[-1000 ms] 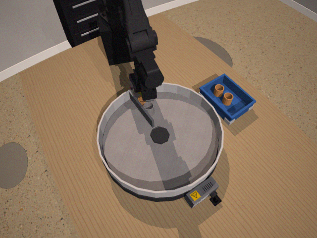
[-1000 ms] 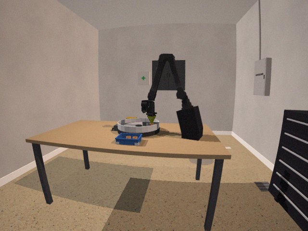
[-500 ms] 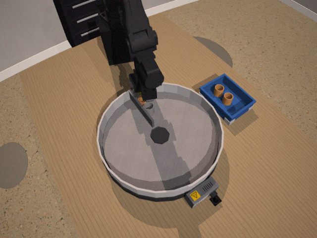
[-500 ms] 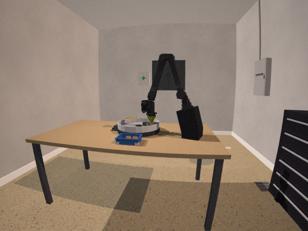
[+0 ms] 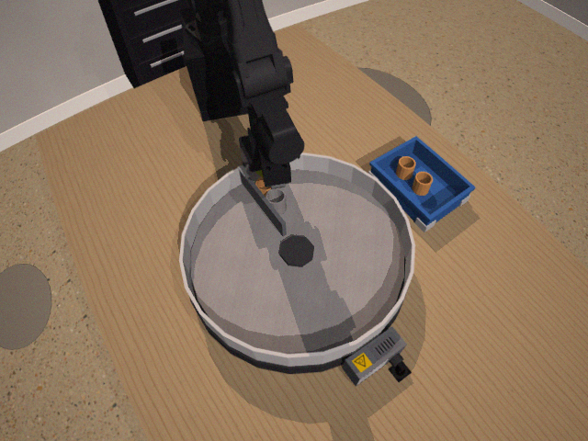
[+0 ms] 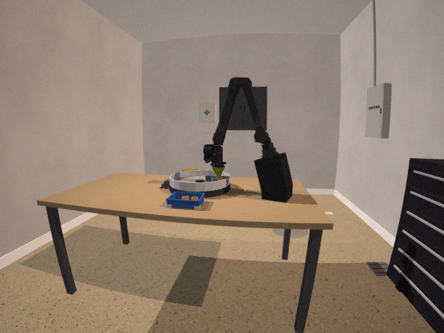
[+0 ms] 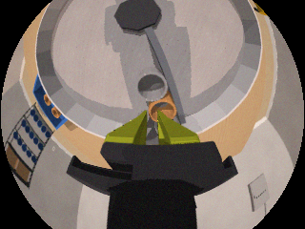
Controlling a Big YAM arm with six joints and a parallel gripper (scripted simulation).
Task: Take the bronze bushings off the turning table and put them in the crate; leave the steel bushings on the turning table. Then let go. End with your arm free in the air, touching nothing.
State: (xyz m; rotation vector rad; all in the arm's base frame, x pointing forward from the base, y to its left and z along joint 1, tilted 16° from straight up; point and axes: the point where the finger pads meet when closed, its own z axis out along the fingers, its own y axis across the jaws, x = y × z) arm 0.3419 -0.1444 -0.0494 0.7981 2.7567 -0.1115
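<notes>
Wrist view, near to far: gripper [image 5: 259, 174] [image 6: 218, 177] [image 7: 152, 114] at 6 o'clock, fingers narrow w/ small gap, not clamped, tips at loose bronze bushing [image 5: 261, 186]. Steel bushing [image 5: 276, 202] [image 7: 152, 90] just beyond, approx 12 o'clock; both on turning tbl [image 5: 228, 285] [image 6: 198, 186] [image 7: 91, 43], beside gray bar [image 5: 262, 201] [image 7: 172, 83]. Blue crate [image 5: 399, 194] [image 6: 185, 205] [image 7: 39, 101], 9 o'clock, w/ 2 bronze bushings inside.

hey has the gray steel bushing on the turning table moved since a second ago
No; in the top view the steel bushing stands at the same spot beside the gray bar.
</notes>
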